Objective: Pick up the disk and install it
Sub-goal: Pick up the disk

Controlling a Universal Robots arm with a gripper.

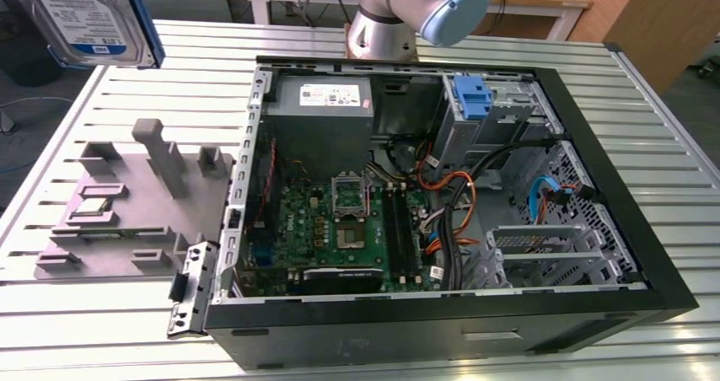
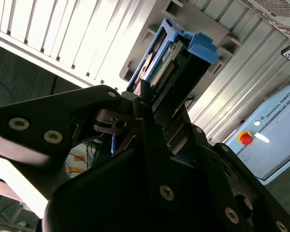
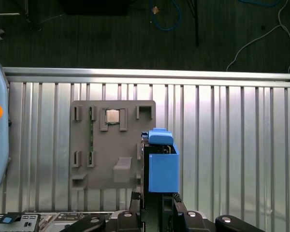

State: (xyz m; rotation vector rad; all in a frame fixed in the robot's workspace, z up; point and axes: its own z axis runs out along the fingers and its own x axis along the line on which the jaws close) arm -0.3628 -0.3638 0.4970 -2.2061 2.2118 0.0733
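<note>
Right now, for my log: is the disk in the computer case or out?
Out. The disk hangs at the exterior view's upper left, apart from the case; the first wrist view shows the gripper clamping it.

Bright even light, glare on slats (image 3: 222,145)

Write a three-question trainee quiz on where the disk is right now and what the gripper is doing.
1. True or false: the disk lies flat in the grey fixture tray.
2. Pick one. The gripper is: A) open and holding nothing; B) shut on the disk; C) shut on a cable.
3. Fill in: in the exterior view, the open computer case stands on the exterior view's ____ of the tray.

Key: 1 false, the disk is held in the air. 2 B. 3 right.
</note>
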